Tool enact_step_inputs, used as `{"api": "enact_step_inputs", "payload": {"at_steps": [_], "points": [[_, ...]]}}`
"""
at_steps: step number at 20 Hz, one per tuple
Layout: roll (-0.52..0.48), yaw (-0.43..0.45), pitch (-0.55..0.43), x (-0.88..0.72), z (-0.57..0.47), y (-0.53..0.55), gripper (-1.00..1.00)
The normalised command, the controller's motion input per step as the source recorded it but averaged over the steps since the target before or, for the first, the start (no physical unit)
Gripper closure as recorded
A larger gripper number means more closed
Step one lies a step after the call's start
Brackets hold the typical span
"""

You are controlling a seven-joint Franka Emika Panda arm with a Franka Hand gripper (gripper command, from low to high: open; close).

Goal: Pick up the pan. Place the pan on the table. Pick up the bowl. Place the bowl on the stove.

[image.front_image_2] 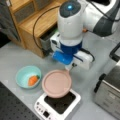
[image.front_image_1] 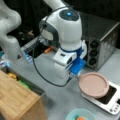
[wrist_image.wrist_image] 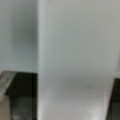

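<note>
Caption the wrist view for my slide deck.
Wrist view, filled by a pale blurred surface; the gripper, pan and stove are not discernible.

White arm (image.front_image_1: 67, 27), blue-lit cap, blue wrist block, black cable (image.front_image_1: 42, 75).

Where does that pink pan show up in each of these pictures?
A front view: the pan sits at the right, overhanging the stove, by the tool.
A front view: the pan sits low in the middle, over the stove.
Wrist view: not recognisable, only a pale blurred surface.
Shared landmark: the bowl, holding something orange.
</note>
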Motion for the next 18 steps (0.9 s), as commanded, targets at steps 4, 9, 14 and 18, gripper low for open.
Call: {"api": "enact_step_inputs", "payload": {"at_steps": [4, 9, 14, 18], "points": [[0.088, 0.03, -0.155, -0.62, -0.1, -0.15, 1.0], [0.1, 0.007, -0.2, -0.61, -0.13, -0.07, 1.0], [0.093, -0.008, -0.234, -0.46, -0.12, 0.0, 1.0], [0.076, -0.02, -0.246, -0.33, -0.16, 0.04, 1.0]]}}
